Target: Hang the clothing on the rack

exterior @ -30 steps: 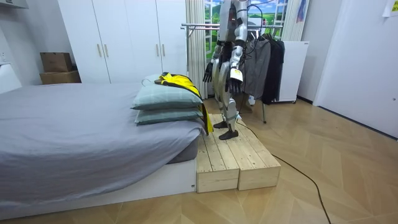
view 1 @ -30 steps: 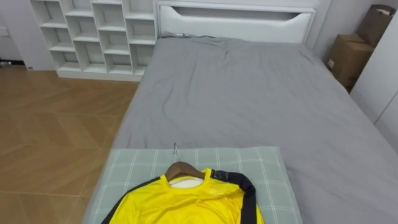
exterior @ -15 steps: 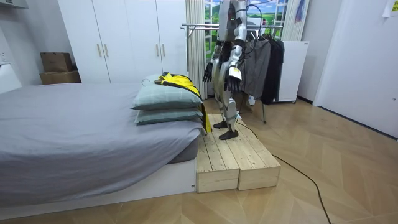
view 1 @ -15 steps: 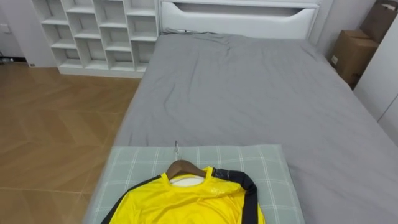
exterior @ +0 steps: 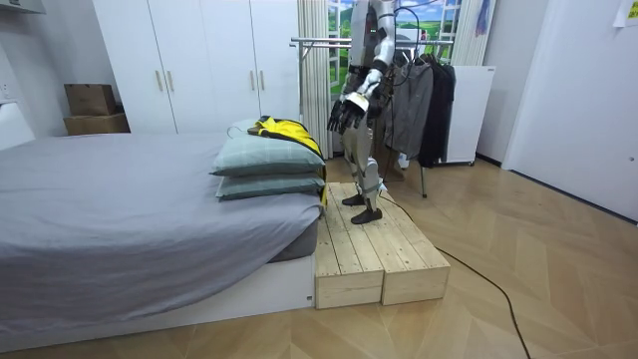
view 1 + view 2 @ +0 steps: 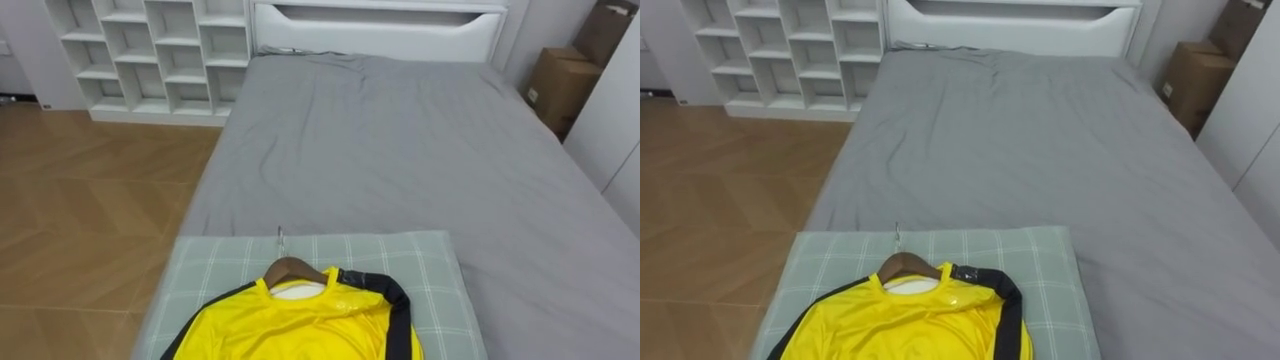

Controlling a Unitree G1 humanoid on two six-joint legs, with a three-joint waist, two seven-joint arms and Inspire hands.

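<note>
A yellow shirt (image 6: 300, 325) with dark trim lies flat on a wooden hanger (image 6: 292, 268), whose metal hook (image 6: 281, 238) points toward the bed's head. It rests on a stack of checked green pillows (image 6: 425, 275) at the near end of the bed. In the room view the shirt (image 5: 284, 130) tops the pillows (image 5: 264, 160). I stand on a wooden platform (image 5: 374, 254) beside them. My left hand (image 5: 346, 110) is raised at waist height toward the shirt, fingers relaxed and apart from it. My right hand (image 5: 333, 122) sits just behind it. A clothes rail (image 5: 319, 42) stands behind me.
The grey bed (image 6: 400, 150) stretches ahead to a white headboard (image 6: 380, 30). White cube shelves (image 6: 150, 50) and wood floor lie to my left, cardboard boxes (image 6: 565, 90) to the right. Dark garments (image 5: 424, 95) hang on the rail, by white wardrobes (image 5: 199, 60).
My left arm has lifted from hanging at my side to reach forward toward the shirt. The shirt and hanger have not moved.
</note>
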